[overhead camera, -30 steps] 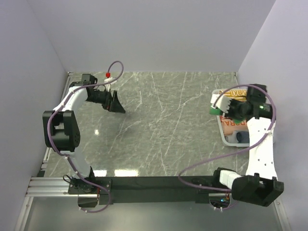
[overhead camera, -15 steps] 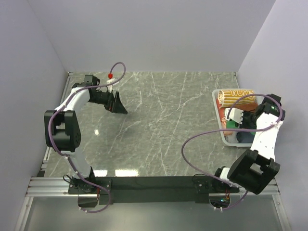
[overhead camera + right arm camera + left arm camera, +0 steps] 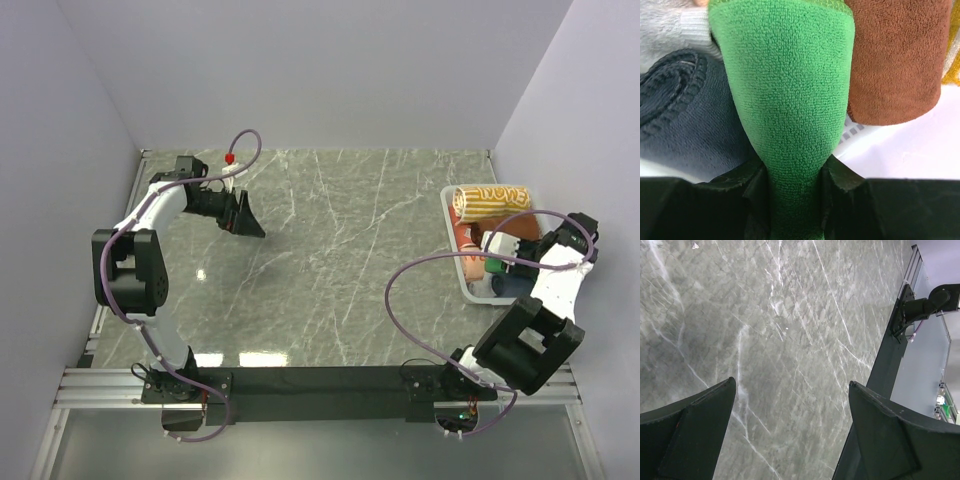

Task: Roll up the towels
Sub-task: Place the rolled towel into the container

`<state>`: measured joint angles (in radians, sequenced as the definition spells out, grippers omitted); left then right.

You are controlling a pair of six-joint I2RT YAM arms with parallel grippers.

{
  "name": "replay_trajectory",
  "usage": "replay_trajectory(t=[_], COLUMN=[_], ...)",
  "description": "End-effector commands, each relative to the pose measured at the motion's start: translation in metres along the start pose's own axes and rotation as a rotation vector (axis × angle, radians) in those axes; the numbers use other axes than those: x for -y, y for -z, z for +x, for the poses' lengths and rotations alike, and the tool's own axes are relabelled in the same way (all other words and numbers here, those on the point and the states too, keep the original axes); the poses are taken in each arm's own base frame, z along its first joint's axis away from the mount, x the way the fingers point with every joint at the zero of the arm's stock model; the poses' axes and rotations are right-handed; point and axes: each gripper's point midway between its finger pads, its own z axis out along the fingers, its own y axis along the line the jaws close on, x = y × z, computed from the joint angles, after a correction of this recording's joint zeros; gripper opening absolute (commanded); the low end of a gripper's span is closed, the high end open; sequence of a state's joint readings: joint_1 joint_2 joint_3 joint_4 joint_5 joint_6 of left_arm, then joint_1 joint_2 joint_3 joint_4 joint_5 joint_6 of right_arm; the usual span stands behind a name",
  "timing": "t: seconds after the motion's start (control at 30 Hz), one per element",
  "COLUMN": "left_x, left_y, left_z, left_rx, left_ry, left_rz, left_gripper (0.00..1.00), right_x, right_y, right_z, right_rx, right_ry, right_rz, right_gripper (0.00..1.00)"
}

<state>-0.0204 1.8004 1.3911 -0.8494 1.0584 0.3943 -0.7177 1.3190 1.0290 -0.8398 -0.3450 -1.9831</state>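
Note:
The bright green towel (image 3: 790, 90) is a tight roll, pinched at its near end between my right gripper's (image 3: 795, 172) two black fingers. It lies in the white bin (image 3: 905, 150) between a brown towel roll (image 3: 895, 60) and a dark blue-grey roll (image 3: 680, 115). In the top view my right gripper (image 3: 498, 256) is low over the bin (image 3: 462, 282) with the green towel (image 3: 490, 266) under it. A yellow roll with orange letters (image 3: 490, 200) lies at the bin's far end. My left gripper (image 3: 242, 216) is open and empty above the table (image 3: 792, 385).
A pale grey towel (image 3: 665, 25) lies left of the blue-grey roll. The bin stands against the right wall. The grey marble table (image 3: 340, 250) is bare. A black bar (image 3: 885, 355) runs along the table's near edge. Walls enclose the left, back and right sides.
My right gripper has carried the green towel from the bin's left rim rightward and down into the bin, with the arm folding back toward the right wall. The left arm has barely moved.

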Motion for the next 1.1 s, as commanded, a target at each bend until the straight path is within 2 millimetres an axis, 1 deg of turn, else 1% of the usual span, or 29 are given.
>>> replay_trajectory(t=[0.0, 0.03, 0.17, 0.27, 0.3, 0.37, 0.4, 0.5, 0.57, 0.6, 0.63, 0.7, 0.83, 0.87, 1.03, 1.07], left_x=[0.009, 0.008, 0.008, 0.007, 0.007, 0.006, 0.006, 0.005, 0.005, 0.005, 0.005, 0.005, 0.005, 0.005, 0.005, 0.006], left_y=[0.001, 0.001, 0.000, 0.000, 0.000, 0.000, 0.000, -0.001, -0.001, -0.001, -0.001, -0.001, -0.003, -0.003, -0.003, -0.003], left_z=[-0.012, -0.011, -0.014, -0.012, -0.011, -0.012, -0.013, -0.013, -0.013, -0.013, -0.013, -0.012, -0.012, -0.012, -0.012, -0.012], left_rx=[0.016, 0.014, 0.015, 0.011, 0.008, 0.006, 0.007, 0.004, 0.003, 0.004, 0.002, 0.002, 0.004, 0.008, 0.010, 0.010], left_ry=[-0.015, -0.010, -0.016, -0.015, -0.013, -0.017, -0.018, -0.013, -0.017, -0.020, -0.023, -0.023, -0.020, -0.020, -0.029, -0.028], left_rz=[0.026, 0.026, 0.025, 0.027, 0.027, 0.029, 0.030, 0.035, 0.035, 0.035, 0.032, 0.037, 0.049, 0.052, 0.056, 0.056], left_gripper=[0.99, 0.99, 0.99, 0.99, 1.00, 0.99, 1.00, 0.99, 0.99, 0.99, 0.99, 0.99, 1.00, 0.99, 0.99, 1.00], right_x=[0.031, 0.029, 0.027, 0.022, 0.021, 0.023, 0.024, 0.031, 0.032, 0.031, 0.035, 0.032, 0.035, 0.032, 0.035, 0.032], right_y=[-0.002, -0.006, -0.009, -0.014, -0.016, -0.017, -0.016, -0.012, -0.008, -0.006, -0.002, 0.002, 0.013, 0.014, 0.027, 0.029], right_z=[0.003, 0.003, -0.003, -0.002, -0.001, 0.000, 0.000, -0.004, -0.006, -0.007, -0.007, -0.010, -0.017, -0.019, -0.025, -0.029], right_rx=[-0.008, -0.003, 0.021, 0.013, 0.010, 0.010, 0.014, 0.026, 0.033, 0.034, 0.033, 0.044, 0.060, 0.070, 0.078, 0.094], right_ry=[0.228, 0.236, 0.259, 0.289, 0.296, 0.297, 0.298, 0.303, 0.296, 0.289, 0.290, 0.277, 0.277, 0.271, 0.259, 0.253], right_rz=[0.110, 0.109, 0.113, 0.105, 0.101, 0.094, 0.098, 0.120, 0.123, 0.119, 0.124, 0.114, 0.123, 0.111, 0.128, 0.120], right_gripper=[0.00, 0.00, 0.01, 0.05, 0.16, 0.29, 0.40, 0.52, 0.57, 0.68, 0.70, 0.84, 0.87, 0.87, 0.88, 0.88])
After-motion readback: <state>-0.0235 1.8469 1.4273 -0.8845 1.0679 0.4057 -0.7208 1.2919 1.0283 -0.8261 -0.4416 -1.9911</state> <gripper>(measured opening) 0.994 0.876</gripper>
